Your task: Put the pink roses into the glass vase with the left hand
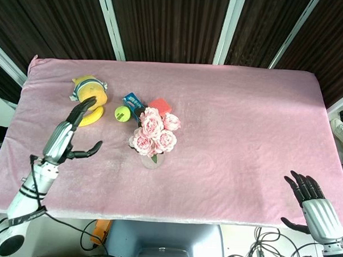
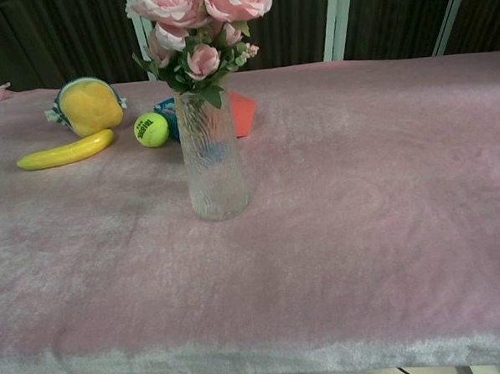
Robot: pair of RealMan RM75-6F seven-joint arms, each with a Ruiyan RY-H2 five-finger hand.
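The pink roses (image 1: 153, 132) stand upright in the glass vase (image 2: 211, 160) left of the table's middle; the blooms (image 2: 199, 14) rise above its rim in the chest view. My left hand (image 1: 69, 133) hovers well to the left of the vase, fingers spread, holding nothing. My right hand (image 1: 311, 207) is off the table's near right corner, fingers apart and empty. Neither hand shows in the chest view.
Behind the vase lie a tennis ball (image 1: 122, 113), a blue packet (image 1: 132, 99) and a red block (image 1: 160, 106). A banana (image 2: 65, 150) and a yellow plush toy (image 1: 89, 91) sit at the back left, close to my left hand. Pink cloth (image 1: 245, 126) covers the table.
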